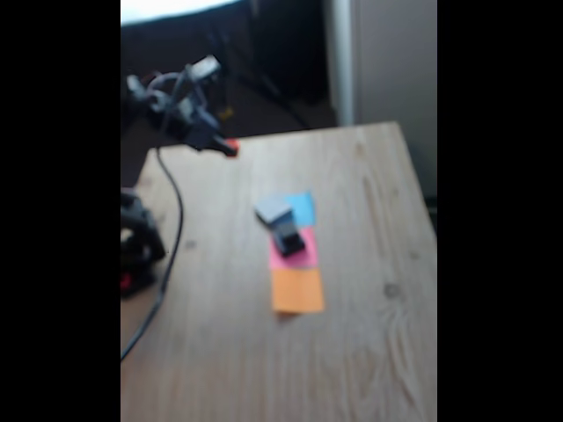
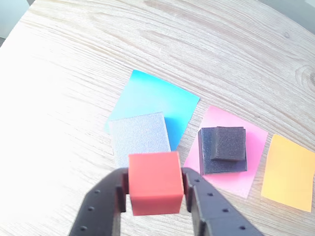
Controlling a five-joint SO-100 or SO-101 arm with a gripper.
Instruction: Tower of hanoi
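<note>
My gripper (image 2: pixel 155 189) is shut on the tiny red cube (image 2: pixel 154 182) and holds it in the air, seen at the bottom of the wrist view. In the fixed view the gripper (image 1: pixel 227 147) hangs above the table's far left edge, with the red cube (image 1: pixel 232 145) at its tip. The large flat grey block (image 2: pixel 140 137) lies partly on the blue paper square (image 2: pixel 157 101). The small black cube (image 2: pixel 229 143) sits on top of the medium black block (image 2: pixel 221 164), and that stack stands on the pink paper square (image 2: pixel 231 179). In the fixed view the grey block (image 1: pixel 274 209) and the black stack (image 1: pixel 288 237) sit mid-table.
An orange paper square (image 2: pixel 290 172) lies bare beside the pink one, at the near end of the row (image 1: pixel 296 290). The arm's base (image 1: pixel 136 246) and a black cable (image 1: pixel 176 229) occupy the left side of the wooden table (image 1: pixel 369 334).
</note>
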